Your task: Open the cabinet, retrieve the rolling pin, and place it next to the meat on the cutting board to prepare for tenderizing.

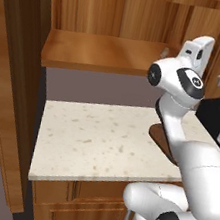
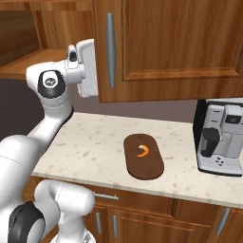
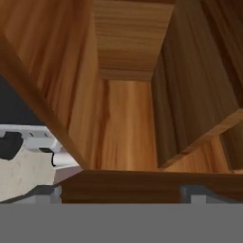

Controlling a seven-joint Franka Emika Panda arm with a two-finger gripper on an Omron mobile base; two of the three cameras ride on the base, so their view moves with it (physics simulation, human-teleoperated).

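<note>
Cabinet (image 1: 108,41) open, door (image 1: 14,91) swung wide at its left, shelf bare where visible but for a small greyish object just left of the gripper; rolling pin possibly hidden behind the arm. Gripper (image 3: 121,190) raised at the cabinet's right edge, fingers spread wide, nothing between. Below the cabinet, cutting board (image 2: 143,156) on countertop (image 2: 95,147), meat (image 2: 143,150) atop.

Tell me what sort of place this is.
A rendered home kitchen, it seems: a speckled countertop over wooden lower cabinets, an open wall cabinet above it, a coffee machine at the right, and a cutting board with a piece of meat.
</note>
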